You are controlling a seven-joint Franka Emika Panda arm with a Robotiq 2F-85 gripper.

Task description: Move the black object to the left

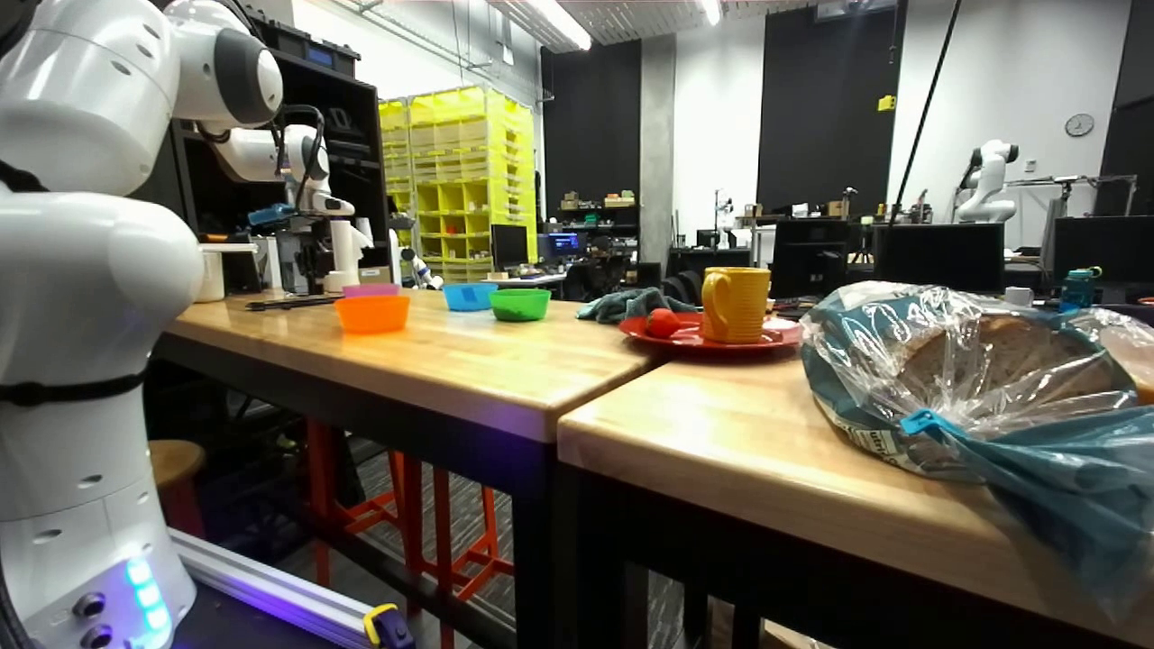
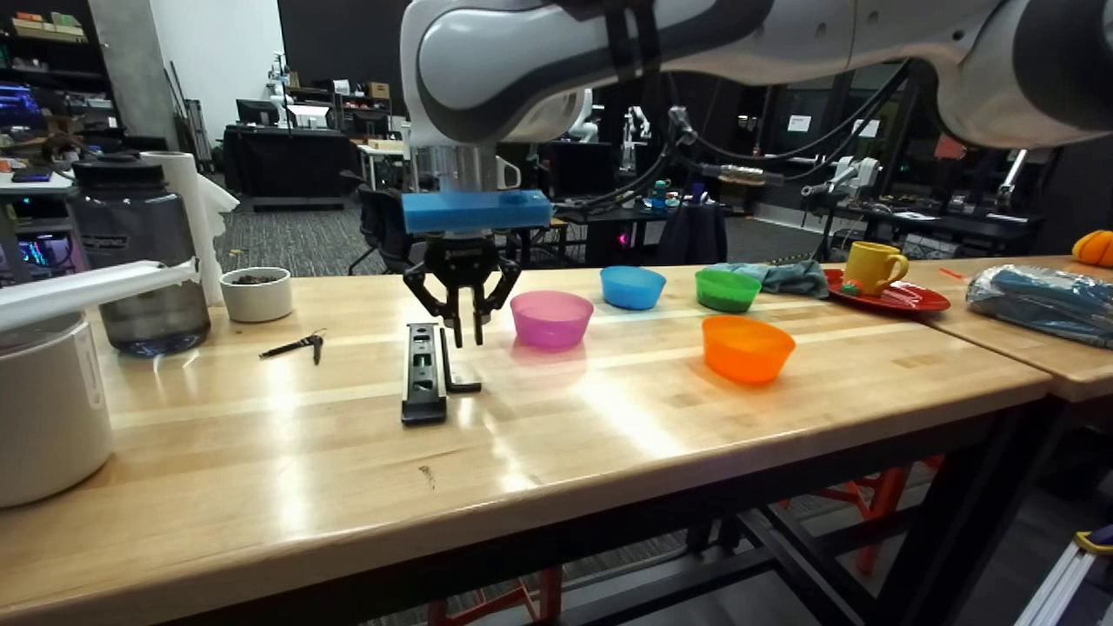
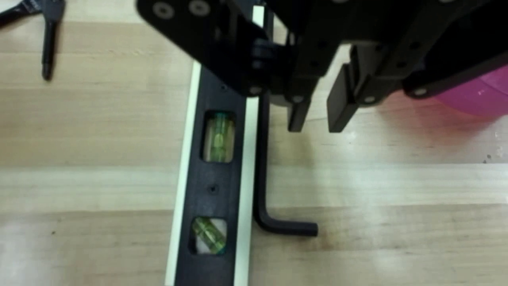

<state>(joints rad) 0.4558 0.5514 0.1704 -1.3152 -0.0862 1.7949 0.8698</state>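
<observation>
Level (image 2: 423, 371), black with pale long edges, lies flat on the wooden table (image 2: 330, 469), windows facing up, left of the pink bowl (image 2: 552, 323) in an exterior view. In the wrist view two windows show green vials (image 3: 219, 137), one set lengthwise, one slanted. Close along the level's right side there runs a black hex key (image 3: 260, 171), its short arm turned away from the level; whether the two touch, I cannot tell.

The gripper (image 3: 315, 123) points down just beside the key, between it and the pink bowl. Its fingers (image 3: 338, 113) stand a little apart, with only table showing between them. Whether the tips reach the wood, I cannot tell.

Past the pink bowl stand a blue bowl (image 2: 632, 289), a green bowl (image 2: 727, 292) and an orange bowl (image 2: 748, 349). Farther along, a cloth (image 2: 798, 280) lies beside a red plate (image 2: 917, 301) carrying a yellow cup (image 1: 744, 306) and a small red thing (image 1: 663, 323). Near the plate lies a bagged loaf (image 1: 1010, 361). On the level's other side are a black tool (image 3: 50, 43), a white bowl (image 2: 258, 302), a bottle (image 2: 139, 261), a paper roll (image 2: 181, 209) and a white tub (image 2: 43, 426).
</observation>
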